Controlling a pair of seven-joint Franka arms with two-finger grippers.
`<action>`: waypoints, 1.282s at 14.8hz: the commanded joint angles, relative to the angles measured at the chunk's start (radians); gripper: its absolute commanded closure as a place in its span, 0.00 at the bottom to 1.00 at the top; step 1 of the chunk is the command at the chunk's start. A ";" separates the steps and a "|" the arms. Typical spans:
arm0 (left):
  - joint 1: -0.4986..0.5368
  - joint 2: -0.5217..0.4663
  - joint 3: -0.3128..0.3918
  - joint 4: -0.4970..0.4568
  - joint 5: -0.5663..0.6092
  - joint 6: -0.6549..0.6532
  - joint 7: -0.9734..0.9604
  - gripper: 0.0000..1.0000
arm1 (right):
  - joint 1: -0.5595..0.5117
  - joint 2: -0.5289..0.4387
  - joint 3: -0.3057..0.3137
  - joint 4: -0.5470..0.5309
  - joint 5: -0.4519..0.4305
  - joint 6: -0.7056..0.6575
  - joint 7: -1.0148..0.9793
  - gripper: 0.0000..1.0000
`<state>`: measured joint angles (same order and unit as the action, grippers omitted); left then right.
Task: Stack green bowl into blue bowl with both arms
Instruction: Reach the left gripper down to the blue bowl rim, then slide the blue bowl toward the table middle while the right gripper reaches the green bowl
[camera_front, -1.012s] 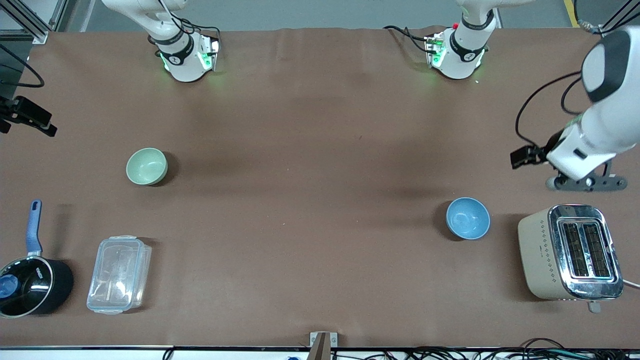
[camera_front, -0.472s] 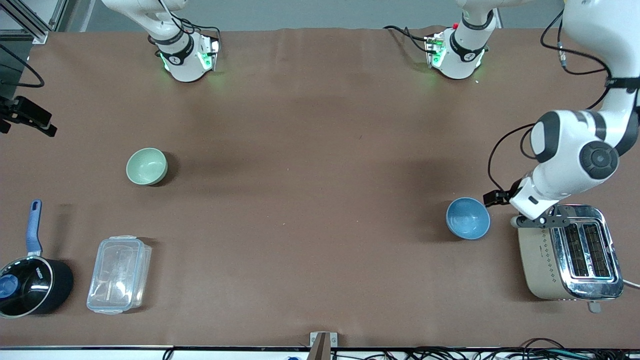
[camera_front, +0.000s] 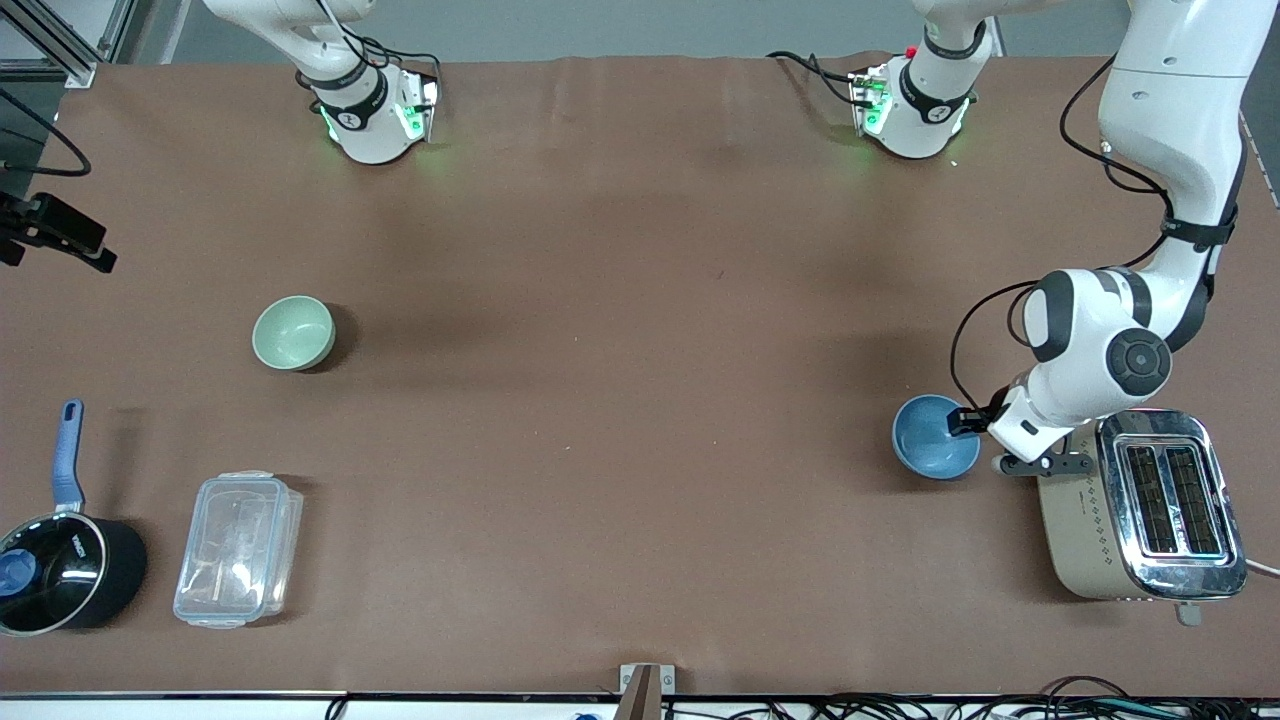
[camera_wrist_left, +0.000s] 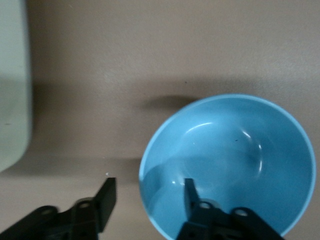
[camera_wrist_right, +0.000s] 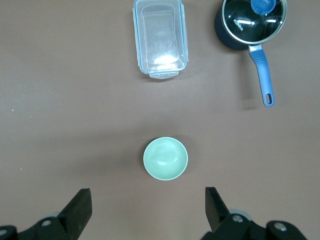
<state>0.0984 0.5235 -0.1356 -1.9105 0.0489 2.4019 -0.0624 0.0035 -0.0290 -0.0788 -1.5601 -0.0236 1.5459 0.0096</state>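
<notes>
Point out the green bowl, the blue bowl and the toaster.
green bowl (camera_front: 293, 332): front view, on the middle of its inside.
blue bowl (camera_front: 928, 437): front view, on its inside, clear of the left gripper at its rim.
toaster (camera_front: 1085, 515): front view, on its beige side wall.

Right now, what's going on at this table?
The left hand is at the blue bowl, its fingers straddling the rim, one inside and one outside, with a gap still showing. The right hand hangs open above the green bowl, which sits untouched toward the right arm's end. Nothing is stacked yet.
</notes>
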 joint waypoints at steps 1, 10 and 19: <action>0.003 0.019 -0.007 0.018 -0.021 0.002 -0.005 0.82 | -0.008 -0.002 -0.001 -0.061 0.001 0.011 -0.023 0.00; -0.009 -0.086 -0.122 0.024 -0.027 -0.078 -0.163 1.00 | -0.071 0.007 -0.004 -0.451 0.001 0.357 -0.066 0.00; -0.228 -0.022 -0.328 0.105 -0.011 -0.095 -0.823 1.00 | -0.192 0.254 -0.003 -0.540 0.077 0.496 -0.170 0.05</action>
<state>-0.0484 0.4547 -0.4685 -1.8626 0.0335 2.3119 -0.7665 -0.1430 0.1550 -0.0912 -2.1048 -0.0072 2.0170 -0.1067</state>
